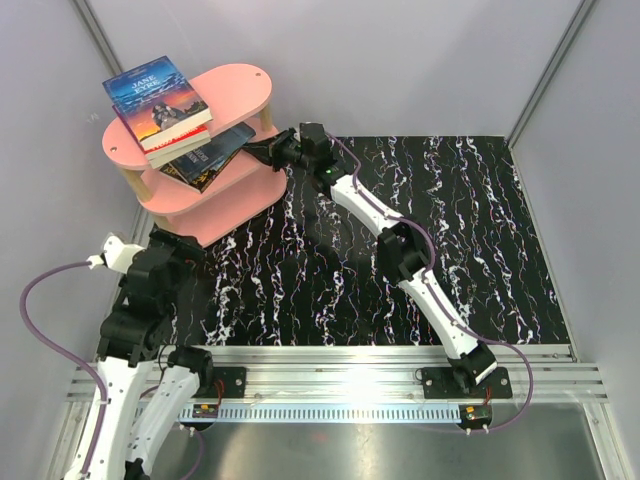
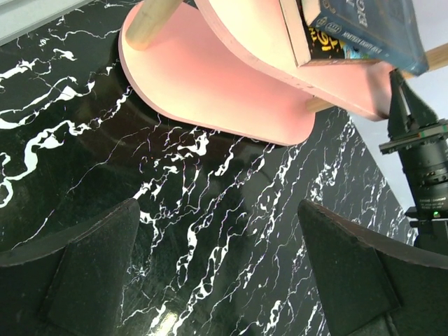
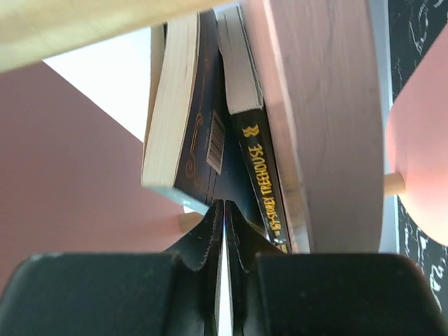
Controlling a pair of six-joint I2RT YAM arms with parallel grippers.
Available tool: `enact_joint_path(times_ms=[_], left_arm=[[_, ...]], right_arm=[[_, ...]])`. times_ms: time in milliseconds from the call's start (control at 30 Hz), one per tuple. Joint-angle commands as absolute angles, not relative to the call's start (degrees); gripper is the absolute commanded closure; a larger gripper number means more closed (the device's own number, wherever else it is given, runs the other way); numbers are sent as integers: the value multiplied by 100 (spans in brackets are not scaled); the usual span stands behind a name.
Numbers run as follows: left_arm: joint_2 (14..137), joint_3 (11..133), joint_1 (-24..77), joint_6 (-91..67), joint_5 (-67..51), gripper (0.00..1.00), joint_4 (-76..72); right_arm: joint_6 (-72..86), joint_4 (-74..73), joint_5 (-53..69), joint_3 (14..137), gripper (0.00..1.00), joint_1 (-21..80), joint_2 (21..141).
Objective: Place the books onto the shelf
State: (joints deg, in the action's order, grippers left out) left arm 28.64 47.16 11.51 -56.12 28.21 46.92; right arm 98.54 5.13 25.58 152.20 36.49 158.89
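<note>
"Looking down, where did the books sit?"

"Jane Eyre (image 1: 155, 95) topped a small stack on the top board of the pink shelf (image 1: 240, 85). A dark blue book (image 3: 199, 147) and a Treehouse book (image 3: 262, 182) lay on the middle board."

"And the arms?"

"The right fingers (image 3: 203, 238) were almost together (only a slit of light between them), with their tips at the dark blue book's corner. The left fingers (image 2: 91, 266) stood wide, holding nothing, over the marbled surface (image 1: 400, 200) near the bottom board."

shelf (image 1: 243, 88): pink, three-tier, upright | top: Jane Eyre (image 1: 157, 95) flat atop stack (image 1: 180, 139) | middle: two dark books (image 1: 207, 165) flat
</note>
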Motion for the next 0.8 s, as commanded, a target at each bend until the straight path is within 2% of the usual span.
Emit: enact_joint_path(times_ms=[0,467,633,767], left_arm=[[2962,4913,1134,-5432,2646,1,4597],[3023,4860,1125,-5520,2514,1,4632],[2980,4869,1134,-5537,2522,1,4685],[2909,4773,1134,-5625,2522,1,4702]], right_arm=[[10011,853,2224,15469,90,3735,15987],[10072,765,2118,15504,87,3814,16128],[9818,756,2416,15189,93,3753,15918],[9440,747,2365,14144,100,3639,15137]])
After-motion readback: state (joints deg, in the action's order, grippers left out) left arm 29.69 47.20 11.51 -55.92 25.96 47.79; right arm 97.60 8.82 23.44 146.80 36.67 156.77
